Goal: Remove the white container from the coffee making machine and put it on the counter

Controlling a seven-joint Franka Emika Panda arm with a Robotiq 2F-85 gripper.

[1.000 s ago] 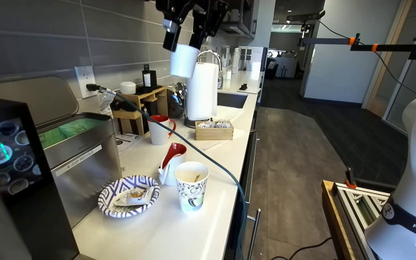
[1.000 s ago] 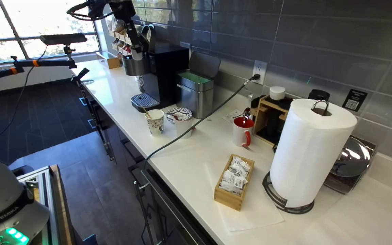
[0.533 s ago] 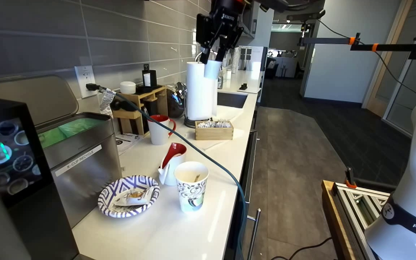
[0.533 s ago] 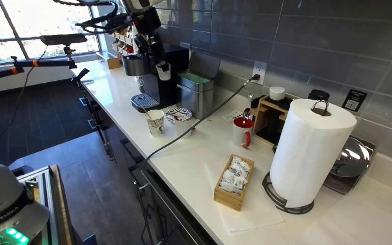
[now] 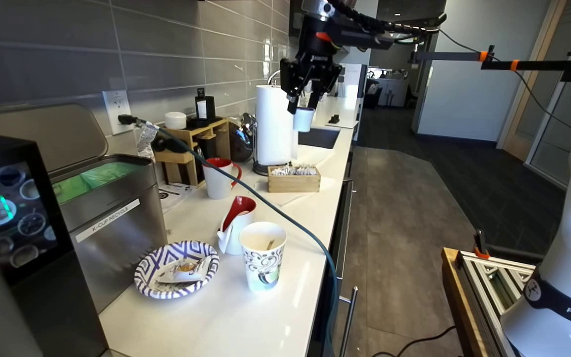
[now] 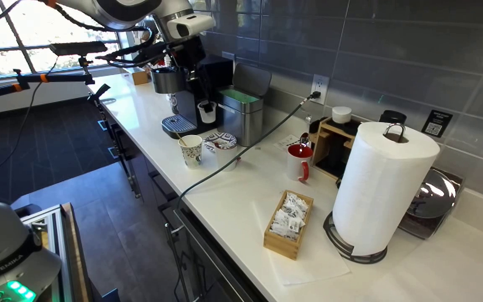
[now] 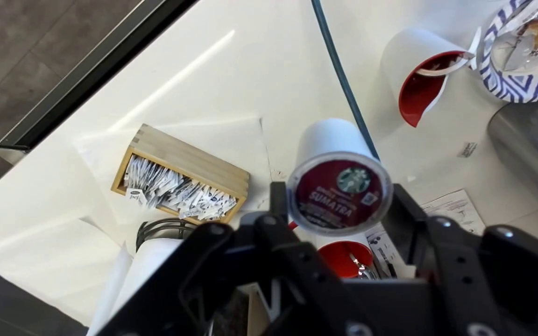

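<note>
The white container (image 5: 304,121) is a small white coffee pod; in the wrist view its maroon "Sumatra" lid (image 7: 339,196) faces the camera. It also shows in an exterior view (image 6: 208,116). My gripper (image 5: 303,106) is shut on it, one finger on each side near the rim, and holds it in the air above the counter (image 5: 206,327). The coffee machine (image 6: 221,75) is black with a grey round head and a drip tray; its screen side (image 5: 72,297) shows close up in an exterior view. The container is apart from the machine.
A green cable (image 5: 285,215) crosses over the counter. A patterned paper cup (image 5: 263,260), a white-red cup (image 5: 236,228), a patterned bowl (image 5: 144,270) and a mug (image 5: 217,182) stand around. A sachet box (image 6: 281,245), a paper towel roll (image 6: 380,188) and a steel bin (image 6: 245,123) are also there.
My gripper has moved down and away from the coffee machine's head, towards the paper towel side, with the white container held in it. The things on the counter have not moved.
</note>
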